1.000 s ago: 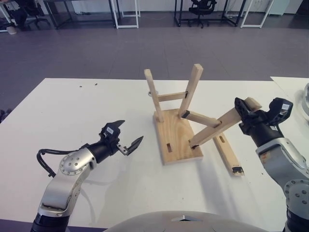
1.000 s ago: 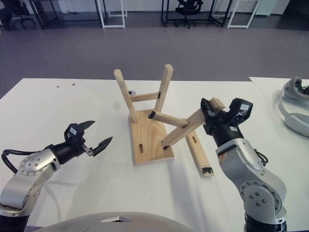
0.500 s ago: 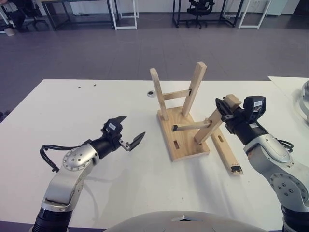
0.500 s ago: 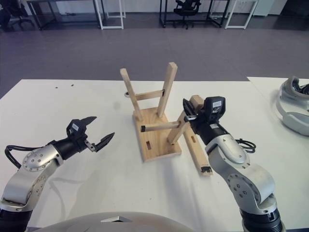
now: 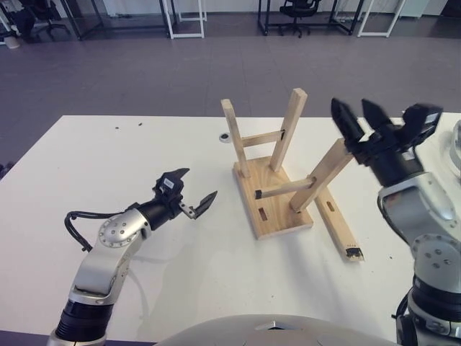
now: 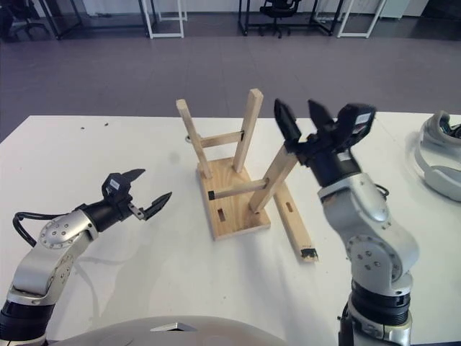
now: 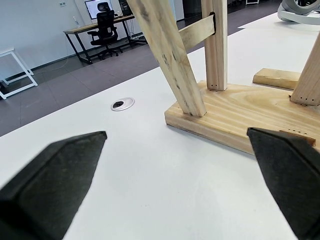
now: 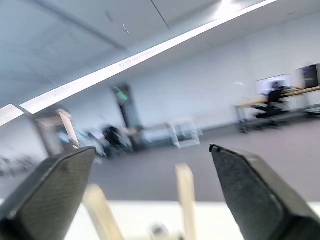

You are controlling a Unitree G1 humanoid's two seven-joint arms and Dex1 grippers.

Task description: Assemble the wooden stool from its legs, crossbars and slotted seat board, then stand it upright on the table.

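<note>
Shows three legs (image 5: 285, 130), two crossbars (image 5: 261, 139) standing in the upturned seat board (image 5: 277, 220), middle of the table (image 5: 108, 158), fourth leg (image 5: 338, 229) flat beside it. Holds nothing, left hand (image 5: 198, 184) and right hand (image 5: 353, 108) wide. Needs that leg fitted, then flipping.

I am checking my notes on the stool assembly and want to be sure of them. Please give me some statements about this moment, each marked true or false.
1. The left gripper and the right gripper are both open. True.
2. The right gripper is shut on the leaning leg. False: its fingers are spread open and clamp nothing.
3. A loose leg lies flat on the table, on the right of the board. True.
4. The stool stands upright on its legs. False: the board lies on the table and the fitted legs point up.
5. The left gripper touches the board. False: it hovers apart from it, on its left.
</note>
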